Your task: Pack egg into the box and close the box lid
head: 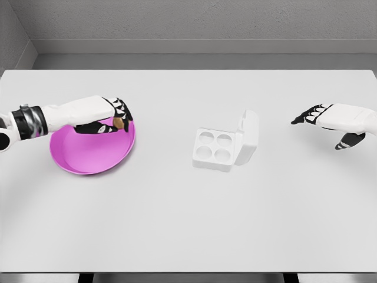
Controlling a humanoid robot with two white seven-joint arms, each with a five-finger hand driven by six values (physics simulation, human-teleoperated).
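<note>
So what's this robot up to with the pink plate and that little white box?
It is packing an egg into a box. The left hand is over the pink plate, its fingers curled around a small brown egg. The white egg box sits mid-table with its lid standing open and all four cups empty. The right hand hovers to the right of the box, fingers relaxed, holding nothing.
</note>
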